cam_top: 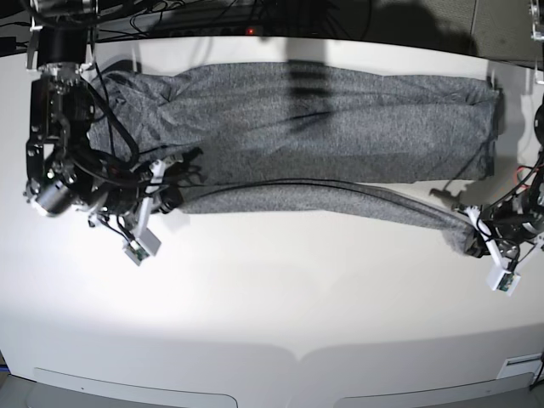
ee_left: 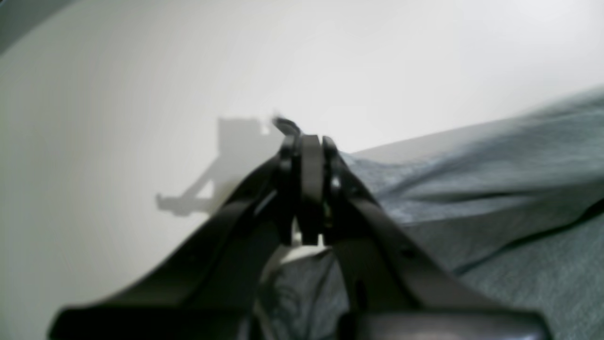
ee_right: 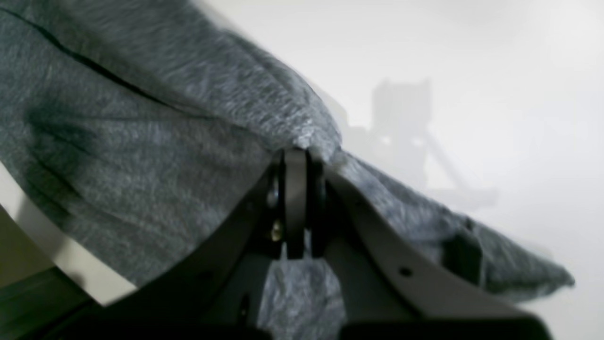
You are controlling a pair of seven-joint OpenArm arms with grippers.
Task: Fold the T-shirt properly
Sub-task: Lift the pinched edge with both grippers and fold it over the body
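Nearest the front there's just bare white table (cam_top: 272, 314). A bit further back both arms are pinching the near edge of the T-shirt (cam_top: 297, 115). The right gripper (cam_top: 167, 197) is clamped on one end and the left gripper (cam_top: 470, 231) on the other, jaws closed on fabric in both wrist views. That edge hangs stretched between them, and the rest lies flat across the far side of the table. My worry is that soft knit slips out of a thin pinch, or uneven pulling drags the whole thing crooked and the fold lands skewed.
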